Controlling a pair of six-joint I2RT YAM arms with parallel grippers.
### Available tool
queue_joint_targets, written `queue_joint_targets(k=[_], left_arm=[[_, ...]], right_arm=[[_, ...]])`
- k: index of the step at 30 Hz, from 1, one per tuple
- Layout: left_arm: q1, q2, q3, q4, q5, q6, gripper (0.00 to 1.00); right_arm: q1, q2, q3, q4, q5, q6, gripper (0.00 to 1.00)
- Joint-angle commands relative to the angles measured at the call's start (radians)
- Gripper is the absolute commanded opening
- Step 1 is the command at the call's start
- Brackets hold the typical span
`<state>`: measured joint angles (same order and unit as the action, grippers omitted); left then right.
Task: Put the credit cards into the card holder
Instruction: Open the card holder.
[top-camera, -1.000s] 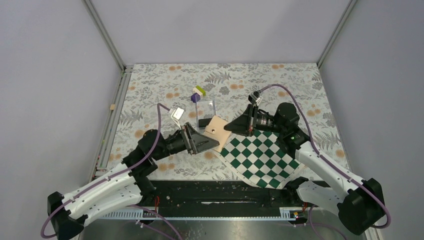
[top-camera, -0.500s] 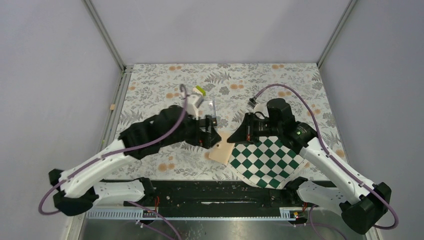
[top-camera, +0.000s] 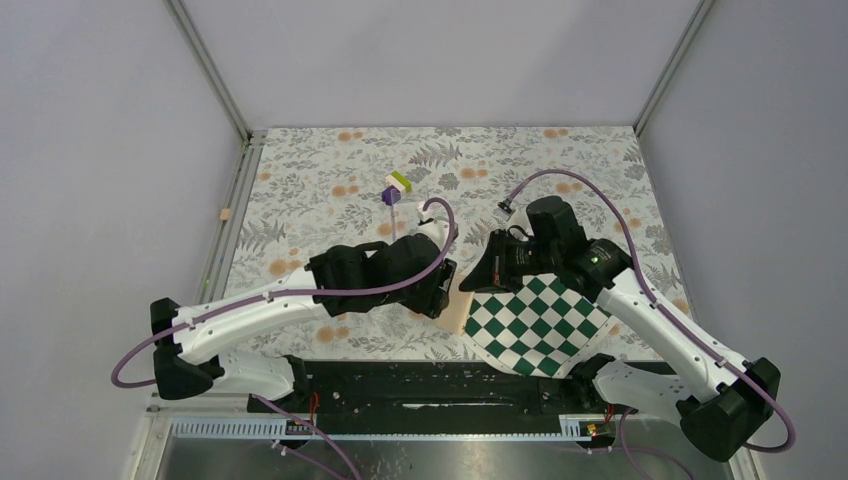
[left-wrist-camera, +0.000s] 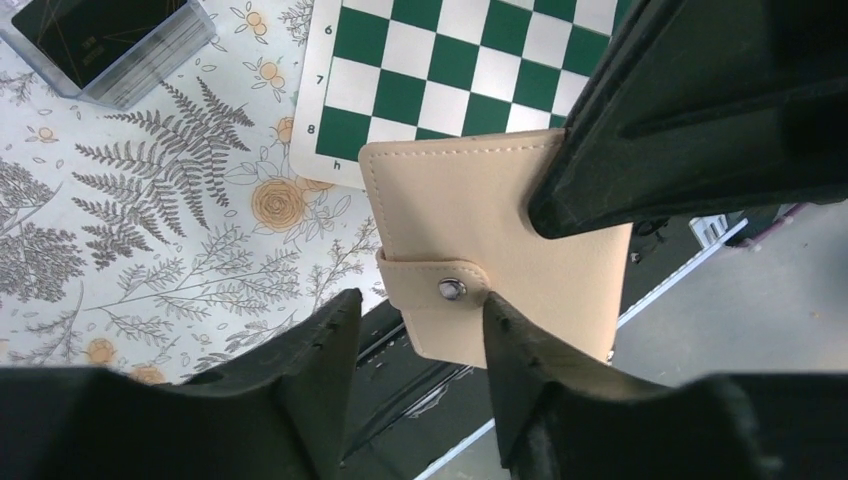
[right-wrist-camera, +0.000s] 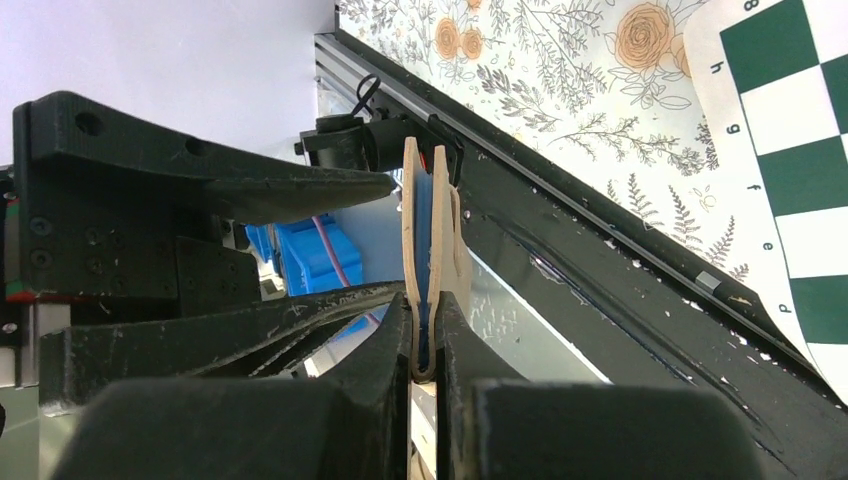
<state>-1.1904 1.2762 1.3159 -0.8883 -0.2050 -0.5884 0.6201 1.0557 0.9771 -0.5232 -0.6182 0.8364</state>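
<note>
Card holder (left-wrist-camera: 470, 220) is hanging in the air over the near corner of the checkerboard (left-wrist-camera: 470, 70), closed, with the strap snapped shut. Right gripper (right-wrist-camera: 425, 325) is pinching it by one edge. In the right wrist view its fingers (right-wrist-camera: 385, 345) are pressing tight on the tan covers, with the blue lining showing between them.

Left gripper (left-wrist-camera: 420, 300) is sitting just in front of the holder's snap side with its jaws spread partway. The strap tab and snap button (left-wrist-camera: 452, 289) are lining up in the gap between them. One fingertip is overlapping the holder's lower edge and the other is standing off it; I cannot tell if either is touching.

Credit cards (left-wrist-camera: 85, 25) are lying in the clear case (left-wrist-camera: 150, 70) on the floral mat, well apart from both grippers.
</note>
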Motion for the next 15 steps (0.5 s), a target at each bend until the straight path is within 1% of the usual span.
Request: queue_joint_targets(k=[1,3,7,10,12,14,15], left_arm=[[-0.002,-0.017,-0.019,0.043,-0.099,-0.052,0.42],[-0.003,-0.017,-0.034,0.063,-0.124,-0.087,0.38],[-0.002,0.011,-0.058,0.117,-0.136,-0.126,0.36],[0.000,0.056,-0.051,0.081,-0.177,-0.144,0.30],[0.003,0.081,-0.049,0.023,-0.220,-0.160,0.23],[0.025,0.099,-0.064,-0.017,-0.229,-0.182,0.13],[0.046,0.105,-0.076,-0.038,-0.223,-0.198,0.10]], right_arm=[[0.015,0.008,0.050,-0.010,-0.020,-0.012,0.00],[0.021,0.011,0.049,-0.015,-0.024,-0.014,0.00],[0.033,0.018,0.042,-0.024,-0.030,-0.018,0.00],[0.033,0.017,0.054,-0.057,-0.014,-0.040,0.00],[0.033,0.013,0.072,-0.097,0.008,-0.063,0.00],[0.033,0.012,0.086,-0.119,0.017,-0.076,0.00],[0.033,0.014,0.089,-0.123,0.015,-0.080,0.00]])
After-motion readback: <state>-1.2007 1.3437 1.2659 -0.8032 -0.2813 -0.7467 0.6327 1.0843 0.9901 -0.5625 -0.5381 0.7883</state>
